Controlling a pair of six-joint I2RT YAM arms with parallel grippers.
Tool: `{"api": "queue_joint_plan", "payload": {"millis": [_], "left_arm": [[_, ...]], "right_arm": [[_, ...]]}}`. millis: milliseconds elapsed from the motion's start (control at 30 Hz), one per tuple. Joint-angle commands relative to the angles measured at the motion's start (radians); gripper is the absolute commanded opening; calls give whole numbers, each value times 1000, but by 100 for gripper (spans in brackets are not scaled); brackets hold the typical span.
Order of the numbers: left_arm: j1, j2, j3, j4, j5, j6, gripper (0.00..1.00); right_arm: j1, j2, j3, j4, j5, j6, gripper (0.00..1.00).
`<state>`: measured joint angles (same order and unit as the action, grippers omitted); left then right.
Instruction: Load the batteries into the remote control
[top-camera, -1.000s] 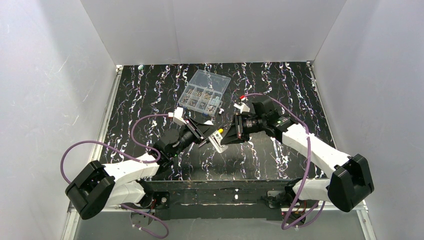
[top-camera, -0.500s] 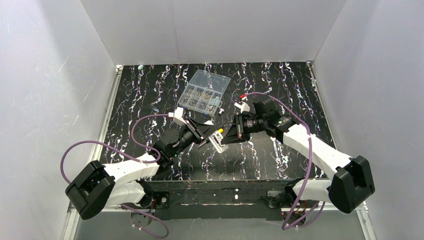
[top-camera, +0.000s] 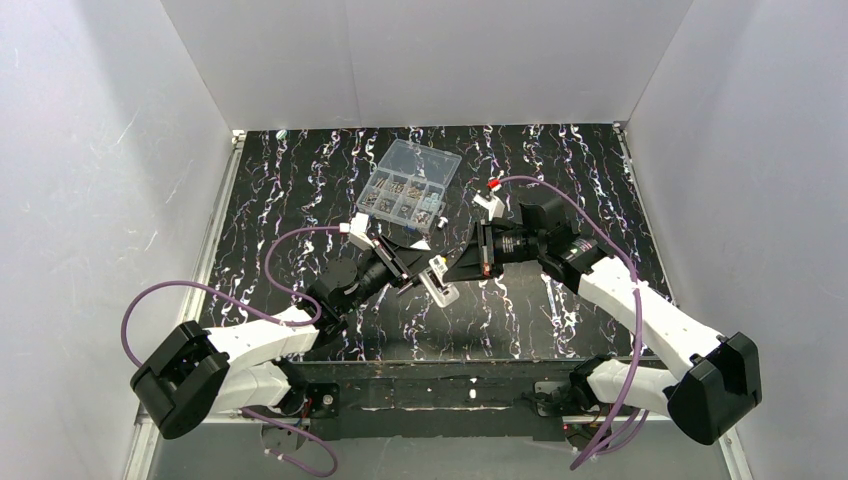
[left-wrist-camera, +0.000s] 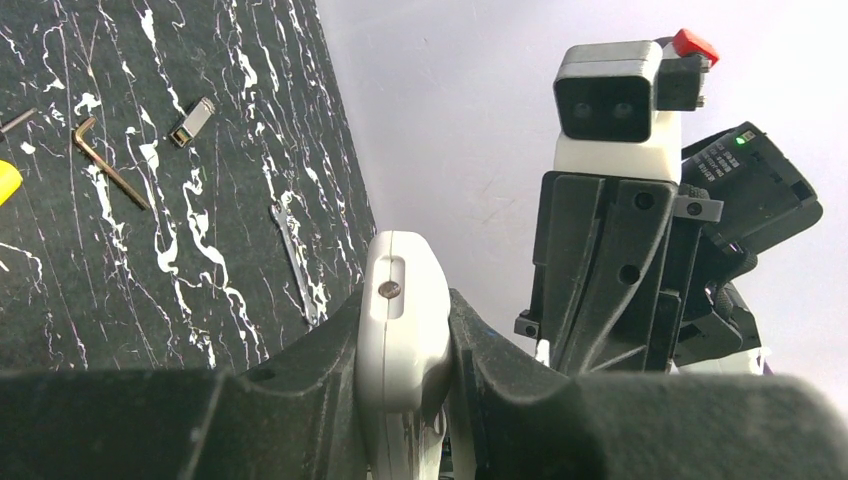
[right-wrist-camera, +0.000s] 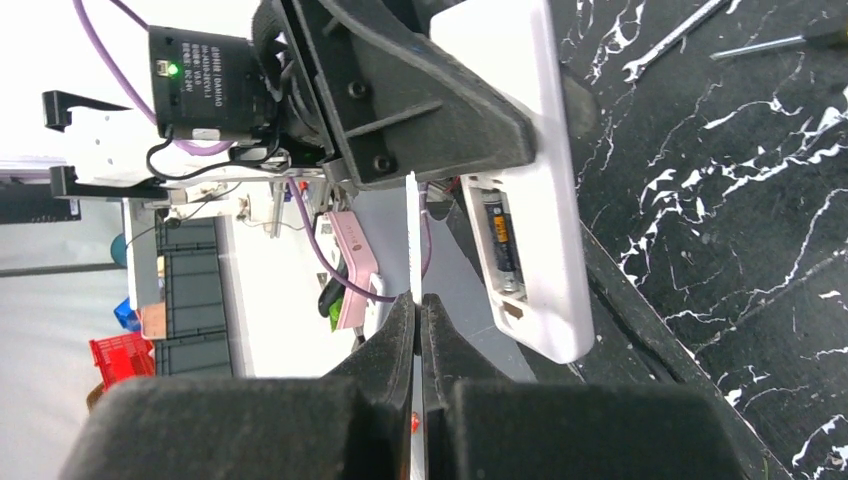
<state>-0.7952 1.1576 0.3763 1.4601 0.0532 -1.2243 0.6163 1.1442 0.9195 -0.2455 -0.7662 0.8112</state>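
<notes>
Remote control in left gripper — thin strip in right gripper, alongside.

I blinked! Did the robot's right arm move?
Yes. The right arm's elbow dropped toward the table's near edge, farther from the clear parts box.

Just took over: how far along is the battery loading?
Done: a battery sits in the open compartment of the remote control, clamped in the jaws of the left gripper. In hand: the jaws of the right gripper pinch a thin white plate, likely the cover. Left: closing the compartment with it.
</notes>
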Motion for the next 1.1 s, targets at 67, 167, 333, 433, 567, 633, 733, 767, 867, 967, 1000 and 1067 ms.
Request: {"api": "queue_joint_plan", "payload": {"millis": [67, 167, 333, 433, 567, 633, 733, 767, 867, 967, 1000, 1067], "left_arm": [[-4, -14, 44, 79, 16, -1, 0], [-4, -12, 45, 80, 16, -1, 0], [-5, -12, 43, 79, 16, -3, 0], [-4, -14, 40, 80, 14, -3, 0], [-5, -14, 38, 79, 13, -3, 0], [-5, -13, 41, 79, 14, -3, 0], [-5, -12, 45, 80, 17, -3, 0], [-5, -12, 46, 80, 19, -4, 0], [-5, -11, 48, 80, 22, -4, 0], [-5, -12, 48, 80, 22, -5, 0], [-4, -12, 49, 80, 22, -4, 0], [-5, -12, 47, 80, 22, -3, 0]], "right_arm": [[-3, -18, -8, 107, -58, 18, 1], [-3, -5, -13, 95, -61, 15, 1], [-3, 16, -36, 60, -66, 4, 1], [-2, 16, -50, 58, -68, 5, 1], [-3, 20, -60, 55, -70, 3, 1], [-3, 21, -63, 61, -67, 4, 1], [-3, 26, -65, 84, -65, 15, 1], [-3, 29, -66, 94, -65, 20, 1], [-3, 42, -69, 128, -75, 43, 1], [-3, 49, -74, 151, -79, 56, 1], [-3, 50, -76, 153, -79, 57, 1], [-3, 51, -81, 153, -80, 57, 1]]}}
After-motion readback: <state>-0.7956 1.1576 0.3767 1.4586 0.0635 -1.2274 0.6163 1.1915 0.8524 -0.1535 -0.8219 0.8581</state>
